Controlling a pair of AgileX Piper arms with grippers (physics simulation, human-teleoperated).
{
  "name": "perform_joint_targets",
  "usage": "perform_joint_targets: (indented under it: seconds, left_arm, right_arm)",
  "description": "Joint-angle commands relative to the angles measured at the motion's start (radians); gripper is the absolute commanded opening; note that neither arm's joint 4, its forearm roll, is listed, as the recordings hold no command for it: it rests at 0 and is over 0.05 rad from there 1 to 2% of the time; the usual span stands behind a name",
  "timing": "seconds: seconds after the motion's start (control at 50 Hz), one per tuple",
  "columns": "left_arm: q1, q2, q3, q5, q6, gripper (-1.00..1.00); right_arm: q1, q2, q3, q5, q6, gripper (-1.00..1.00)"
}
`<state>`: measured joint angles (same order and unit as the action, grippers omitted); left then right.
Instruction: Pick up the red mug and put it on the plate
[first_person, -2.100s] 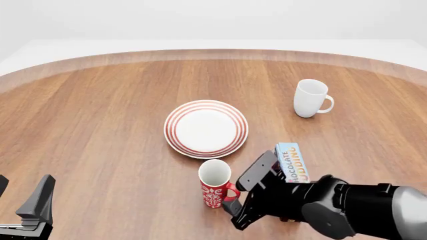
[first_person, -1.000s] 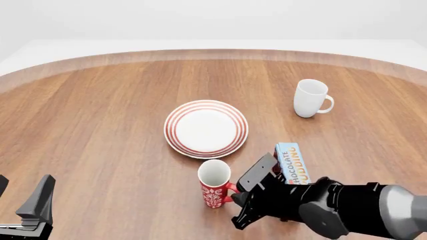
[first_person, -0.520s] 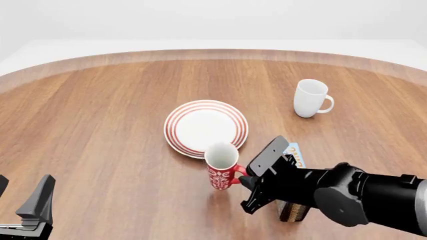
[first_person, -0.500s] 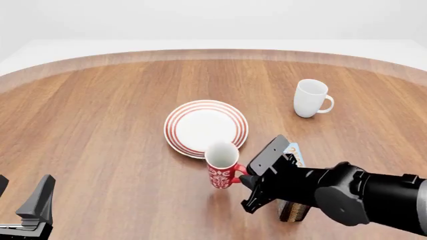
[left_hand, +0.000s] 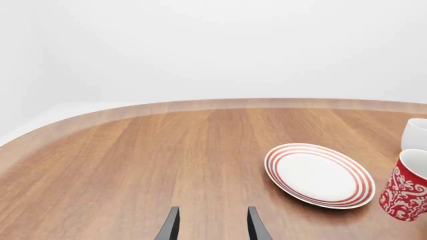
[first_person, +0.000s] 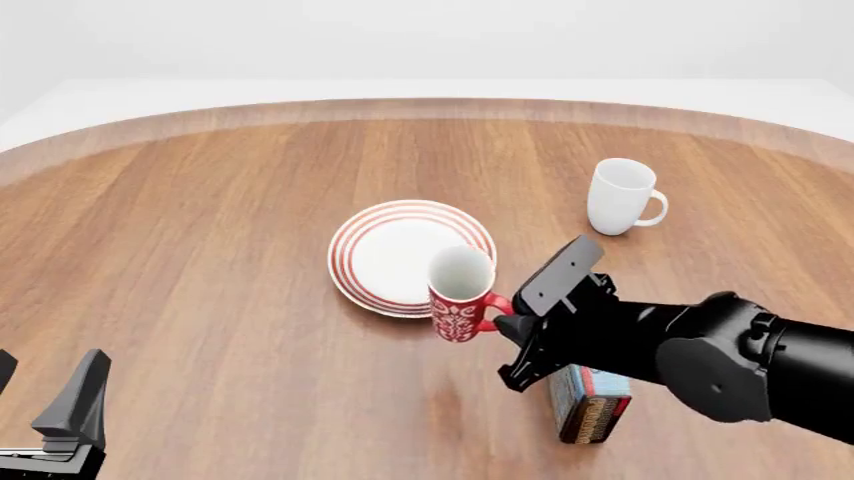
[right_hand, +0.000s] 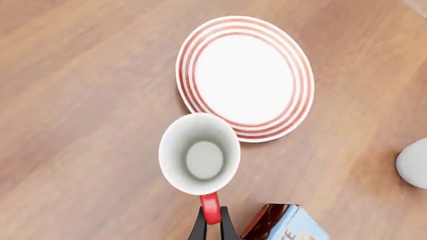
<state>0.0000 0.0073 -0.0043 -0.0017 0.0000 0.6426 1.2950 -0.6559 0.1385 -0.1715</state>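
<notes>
The red mug (first_person: 462, 300) with a white pattern hangs upright in the air over the near right rim of the plate (first_person: 387, 250). My right gripper (first_person: 505, 322) is shut on its red handle (right_hand: 209, 207). In the right wrist view the mug's white inside (right_hand: 200, 154) shows beside the red-ringed plate (right_hand: 244, 75). The left wrist view shows the plate (left_hand: 319, 175) and the mug (left_hand: 405, 186) at the frame's edge. My left gripper (left_hand: 211, 230) is open and empty, low at the table's near left (first_person: 74, 420).
A plain white mug (first_person: 623, 197) stands at the far right. A chocolate pudding box (first_person: 590, 400) lies on the table under my right arm; it also shows in the right wrist view (right_hand: 280, 222). The round wooden table (first_person: 200, 230) spreads left of the plate.
My right gripper has lifted the red mug off the table and carried it away from me and to the right, up to the plate's near rim. The left arm has not moved.
</notes>
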Motion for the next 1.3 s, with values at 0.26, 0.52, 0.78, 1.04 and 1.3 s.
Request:
perform_joint_targets:
  seconds: [0.26, 0.52, 0.78, 1.04, 1.3]
  left_arm:
    - [0.0, 0.0, 0.0, 0.0, 0.0, 1.0]
    - [0.0, 0.0, 0.0, 0.0, 0.0, 1.0]
    - [0.0, 0.0, 0.0, 0.0, 0.0, 1.0]
    - [0.0, 0.0, 0.0, 0.0, 0.0, 1.0]
    - [0.0, 0.0, 0.0, 0.0, 0.0, 1.0]
  right_arm:
    - [-0.018, 0.127, -0.133, -0.03, -0.038, -1.0]
    - [-0.031, 0.202, -0.204, -0.068, -0.061, -1.0]
    - [-0.045, 0.243, -0.238, -0.106, -0.083, -1.0]
    - [-0.041, 0.32, -0.277, -0.164, -0.088, -1.0]
    - [-0.059, 0.384, -0.301, -0.237, -0.097, -1.0]
